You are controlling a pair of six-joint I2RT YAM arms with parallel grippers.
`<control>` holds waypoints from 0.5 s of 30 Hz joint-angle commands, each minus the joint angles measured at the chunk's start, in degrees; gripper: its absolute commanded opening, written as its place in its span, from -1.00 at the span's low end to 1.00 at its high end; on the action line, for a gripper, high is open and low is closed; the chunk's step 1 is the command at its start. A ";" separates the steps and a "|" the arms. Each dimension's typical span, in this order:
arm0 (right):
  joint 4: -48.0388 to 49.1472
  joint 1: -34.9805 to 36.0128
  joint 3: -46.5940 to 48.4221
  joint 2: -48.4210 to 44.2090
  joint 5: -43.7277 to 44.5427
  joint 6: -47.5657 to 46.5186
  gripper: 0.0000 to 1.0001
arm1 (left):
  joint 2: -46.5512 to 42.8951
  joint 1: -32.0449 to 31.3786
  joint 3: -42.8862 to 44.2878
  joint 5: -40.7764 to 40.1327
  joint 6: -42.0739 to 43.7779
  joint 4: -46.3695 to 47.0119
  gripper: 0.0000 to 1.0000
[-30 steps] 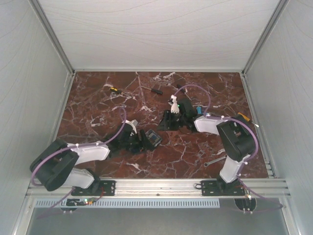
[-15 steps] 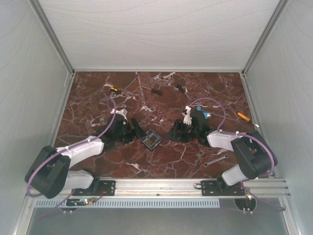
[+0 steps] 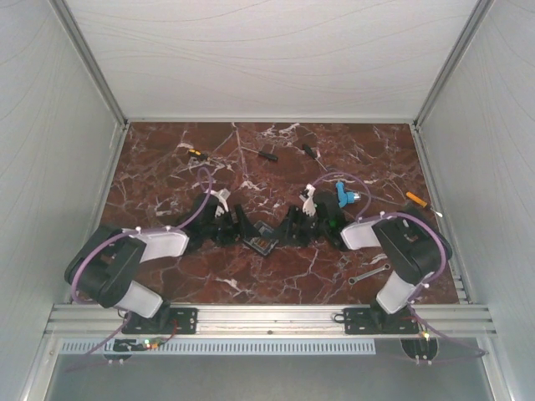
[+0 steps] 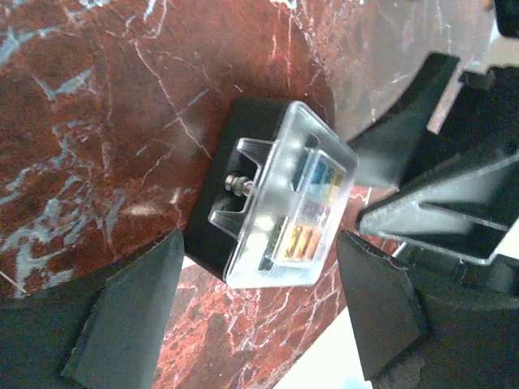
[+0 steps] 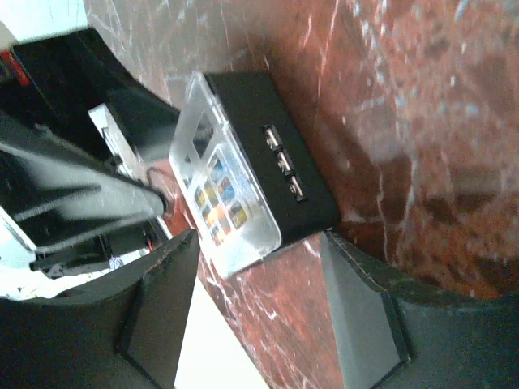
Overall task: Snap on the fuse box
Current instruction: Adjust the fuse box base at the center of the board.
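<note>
top external: fuse box point(image 3: 261, 241) on worktop point(image 3: 167, 175)
left end effector point(image 3: 239, 224): wide, box's 10 o'clock
right end effector point(image 3: 289, 227): wide, 2 o'clock

The right wrist view was clear enough, but whether the lid point(image 5: 220, 207) sat fully on the fuse box point(image 5: 285, 172) could not be told.

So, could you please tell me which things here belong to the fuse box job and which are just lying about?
Job: fuse box, its clear lid, left tool, right tool (both open, straddling the box).
Lying about: blue plastic piece, screwdrivers, wrench.
</note>
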 commanded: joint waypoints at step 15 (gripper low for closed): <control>-3.83 -2.97 14.97 8.51 -0.84 -8.64 0.24 | 3.79 -4.66 -2.13 3.35 -7.59 14.87 0.59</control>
